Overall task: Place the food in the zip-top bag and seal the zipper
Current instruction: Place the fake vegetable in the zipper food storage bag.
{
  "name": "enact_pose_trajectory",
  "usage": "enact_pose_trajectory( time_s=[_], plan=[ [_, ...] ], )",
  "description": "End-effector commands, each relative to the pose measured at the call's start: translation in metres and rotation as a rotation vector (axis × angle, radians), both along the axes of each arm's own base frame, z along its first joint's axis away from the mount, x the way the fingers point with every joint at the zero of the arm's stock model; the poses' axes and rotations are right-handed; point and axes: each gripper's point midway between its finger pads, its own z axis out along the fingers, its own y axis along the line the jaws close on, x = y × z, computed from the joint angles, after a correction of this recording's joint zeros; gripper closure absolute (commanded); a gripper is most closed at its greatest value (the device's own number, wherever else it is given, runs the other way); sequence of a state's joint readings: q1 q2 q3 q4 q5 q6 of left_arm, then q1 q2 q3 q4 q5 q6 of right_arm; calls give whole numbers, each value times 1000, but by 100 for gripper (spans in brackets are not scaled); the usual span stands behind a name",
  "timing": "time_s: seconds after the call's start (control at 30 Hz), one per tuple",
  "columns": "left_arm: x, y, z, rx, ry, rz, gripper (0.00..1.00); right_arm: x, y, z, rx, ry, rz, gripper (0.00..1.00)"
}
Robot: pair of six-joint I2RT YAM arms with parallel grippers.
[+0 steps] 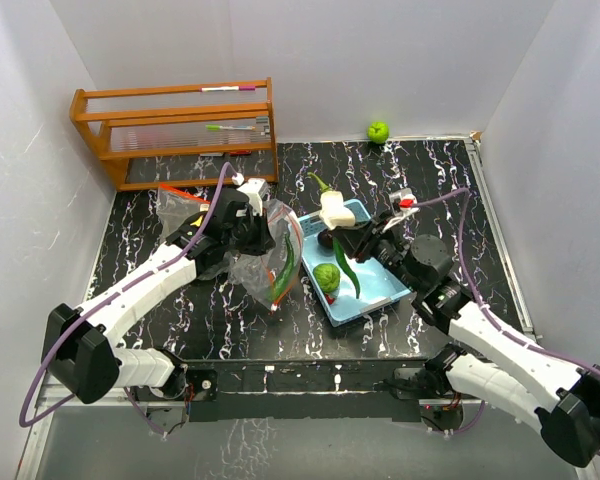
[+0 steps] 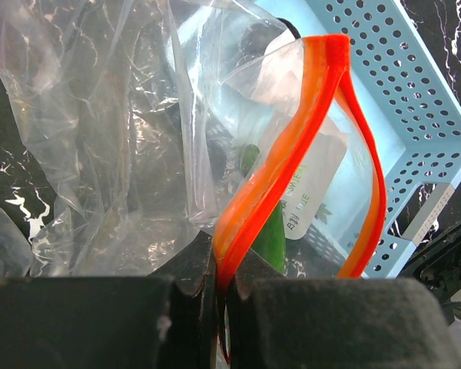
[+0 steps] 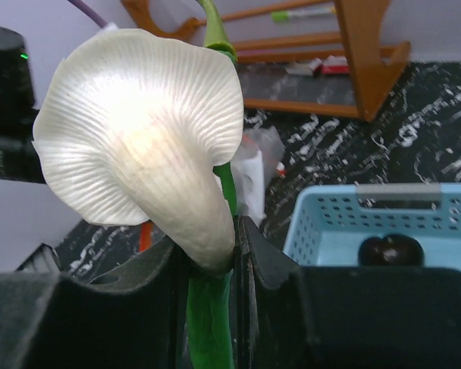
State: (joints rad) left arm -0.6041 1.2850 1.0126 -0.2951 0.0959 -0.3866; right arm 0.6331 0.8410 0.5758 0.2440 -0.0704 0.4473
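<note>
The left hand (image 2: 223, 273) is clamped on the zipper (image 2: 292, 154), its pads pinching one lip of the red-orange strip. The other lip bows away, so the mouth of the zip-top bag (image 2: 100, 115) gapes toward the blue basket (image 2: 415, 100). A white label (image 2: 311, 192) with green print shows through the plastic, but its sideways letters are only partly readable. A green piece (image 2: 273, 238) also shows through the plastic.

From above, the bag (image 1: 265, 255) lies near the middle of the bench (image 1: 160, 310), at 9 o'clock of the basket (image 1: 390, 290) and touching its rim.

The right hand (image 3: 211, 254) is closed on a white toy mushroom (image 3: 138, 146) and on a long green pepper (image 3: 211, 323) running beside it. It holds them over the basket's 11 o'clock corner.

In the basket lie a lime-green ball (image 1: 327, 277) and a dark purple ball (image 3: 390, 250).

Another lime-green ball (image 1: 378, 131) sits at the bench's far edge, at 1 o'clock. A wooden rack (image 1: 175, 130) with markers on its shelves stands at 11 o'clock.
</note>
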Motion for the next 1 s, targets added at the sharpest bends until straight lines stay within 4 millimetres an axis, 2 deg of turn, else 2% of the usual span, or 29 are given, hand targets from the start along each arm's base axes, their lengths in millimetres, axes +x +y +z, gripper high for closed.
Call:
enact_pose_trajectory(
  time_s=[0.0, 0.1, 0.17, 0.47, 0.53, 0.77, 0.97],
  plan=[
    [1, -5, 10, -40, -5, -11, 100, -14, 11, 72, 252, -237, 48, 92],
    [0, -9, 10, -57, 6, -17, 100, -7, 10, 89, 318, -291, -42, 92],
    [0, -12, 12, -71, 12, -21, 100, -8, 16, 97, 364, -315, -62, 92],
    [3, -31, 26, -149, 43, -56, 100, -15, 47, 116, 428, -457, -211, 92],
    [-2, -36, 29, -174, 66, -82, 100, -12, 59, 112, 408, -480, -223, 92],
    [-12, -46, 36, -240, 126, -131, 100, -1, 56, 110, 400, -551, -370, 92],
    [-15, -47, 42, -275, 153, -145, 100, 10, 53, 81, 280, -575, -486, 92]
  ],
)
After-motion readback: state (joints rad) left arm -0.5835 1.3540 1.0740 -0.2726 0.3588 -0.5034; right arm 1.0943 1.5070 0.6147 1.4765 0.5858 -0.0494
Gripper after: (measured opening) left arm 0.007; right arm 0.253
